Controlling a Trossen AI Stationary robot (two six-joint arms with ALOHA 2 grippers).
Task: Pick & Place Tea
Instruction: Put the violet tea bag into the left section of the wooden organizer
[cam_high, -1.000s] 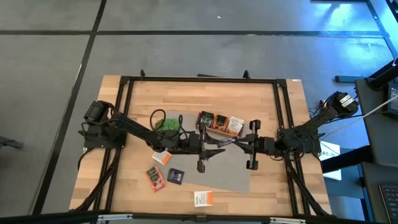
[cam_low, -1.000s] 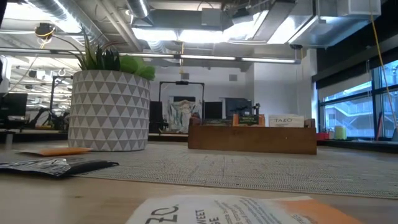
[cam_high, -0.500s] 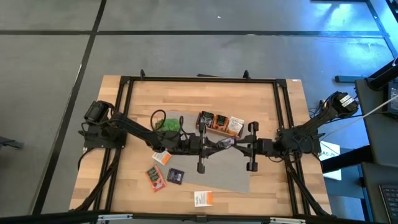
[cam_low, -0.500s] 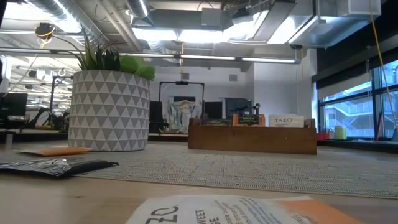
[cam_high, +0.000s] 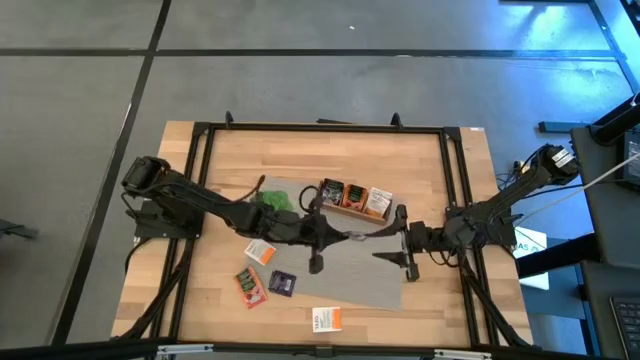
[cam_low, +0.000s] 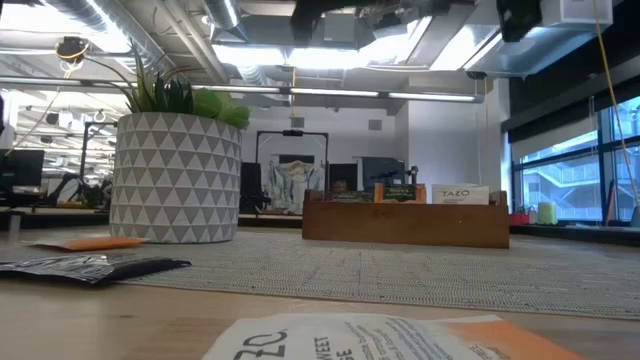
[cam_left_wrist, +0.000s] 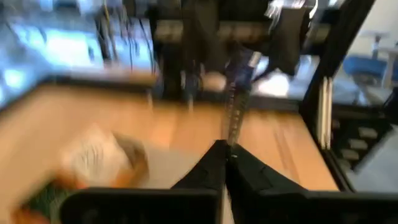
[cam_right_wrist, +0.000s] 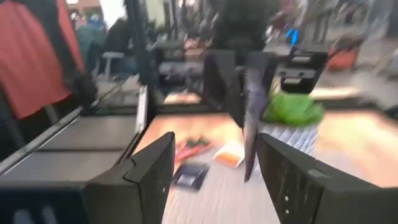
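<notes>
Above the grey mat (cam_high: 345, 270) at the table's middle my two grippers face each other. My left gripper (cam_high: 335, 236) (cam_left_wrist: 225, 152) is shut on a tea sachet (cam_high: 360, 236), which shows edge-on as a thin strip (cam_right_wrist: 252, 124). My right gripper (cam_high: 392, 243) (cam_right_wrist: 216, 149) is open just to the right of it, one finger on each side of the sachet's free end, apart from it. Several tea sachets stand in the wooden box (cam_high: 352, 197). Others lie flat on the table: a white and orange one (cam_high: 260, 252), an orange-red one (cam_high: 250, 286) and a dark one (cam_high: 282, 283). My left gripper pinches one end of the sachet (cam_left_wrist: 230, 142) between its two fingertips. The fingers come nearly level from the table's left. The sachet sticks out beyond them toward the right arm, edge-on, lifted clear above the mat.
A green plant in a triangle-patterned pot (cam_low: 175, 178) stands left of the box, partly under my left arm (cam_high: 230, 212). A white and orange sachet (cam_high: 327, 319) lies near the front edge. A black frame (cam_high: 320, 128) borders the tabletop.
The sachet has passed from my right gripper to my left: the left has shut on it, and the right has opened. Both grippers have turned and come down a little, staying nearly level. The sachet stays clear of the mat.
</notes>
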